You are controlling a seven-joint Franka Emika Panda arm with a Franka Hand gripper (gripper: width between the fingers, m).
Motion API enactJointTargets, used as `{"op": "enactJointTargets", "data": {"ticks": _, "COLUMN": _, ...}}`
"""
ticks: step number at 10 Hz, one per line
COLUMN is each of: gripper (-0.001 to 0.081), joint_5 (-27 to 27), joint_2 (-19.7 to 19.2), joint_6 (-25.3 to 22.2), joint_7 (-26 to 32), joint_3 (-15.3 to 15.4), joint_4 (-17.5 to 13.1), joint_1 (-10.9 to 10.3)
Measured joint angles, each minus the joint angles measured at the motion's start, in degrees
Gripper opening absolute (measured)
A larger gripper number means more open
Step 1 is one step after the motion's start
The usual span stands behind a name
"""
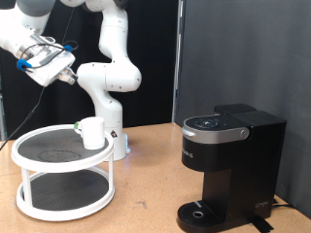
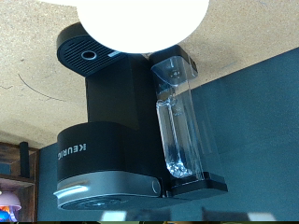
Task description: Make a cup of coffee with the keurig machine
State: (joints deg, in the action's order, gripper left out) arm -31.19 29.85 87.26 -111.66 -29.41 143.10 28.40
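Nearest the exterior camera sits the keurig machine [image 1: 230, 167], a black boxy brewer on the desk [image 1: 146, 199] at about 4 o'clock in the exterior view; its lid is down, a silver band runs round the lid's edge, and its round drip base [image 1: 200, 212] pokes out at the bottom with nothing standing on it; at about 8 o'clock stands a white 2-tier round rack [image 1: 64, 172] with dark shelf surfaces; the cup [image 1: 93, 132], small and white, rests upright on the rack's top tier near its edge at the 3 o'clock side, well apart from the brewer; the white arm [image 1: 107, 73] rises behind the rack, and the jaws [image 1: 60, 64] hang high at about 10 o'clock in the exterior view, well above the rack and clear of both cup and brewer; nothing shows between them, yet whether they stand wide or narrow I cannot tell, as they are small and partly hidden there; the wrist view shows the keurig machine [image 2: 117, 140] from above with its logo readable, its clear water tank [image 2: 179, 117] along 1 side, and a blurred white round shape [image 2: 140, 21] close to the lens that I cannot identify.
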Motion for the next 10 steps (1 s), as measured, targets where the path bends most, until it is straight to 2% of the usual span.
{"op": "enactJointTargets", "data": {"ticks": 1, "gripper": 0.0000, "joint_5": -0.30, "joint_2": 0.05, "joint_6": 0.13, "joint_7": 0.00, "joint_3": -0.01, "joint_4": 0.10, "joint_1": 0.06}}
{"op": "enactJointTargets", "data": {"ticks": 2, "gripper": 0.0000, "joint_5": 2.00, "joint_2": 0.17, "joint_6": 0.77, "joint_7": 0.23, "joint_3": 0.72, "joint_4": 0.13, "joint_1": 0.06}}
{"op": "enactJointTargets", "data": {"ticks": 5, "gripper": 0.0000, "joint_5": 6.63, "joint_2": 1.06, "joint_6": 9.67, "joint_7": 2.20, "joint_3": 5.99, "joint_4": 3.28, "joint_1": 0.01}}
{"op": "enactJointTargets", "data": {"ticks": 6, "gripper": 0.0000, "joint_5": 7.76, "joint_2": 0.95, "joint_6": 10.30, "joint_7": 2.73, "joint_3": 6.84, "joint_4": 4.31, "joint_1": -0.04}}
{"op": "enactJointTargets", "data": {"ticks": 8, "gripper": 0.0000, "joint_5": 6.99, "joint_2": 1.06, "joint_6": 11.00, "joint_7": 5.36, "joint_3": 6.69, "joint_4": 5.79, "joint_1": -0.07}}
{"op": "enactJointTargets", "data": {"ticks": 10, "gripper": 0.0000, "joint_5": 8.20, "joint_2": 0.96, "joint_6": 11.43, "joint_7": 2.63, "joint_3": 7.25, "joint_4": 5.86, "joint_1": 0.39}}
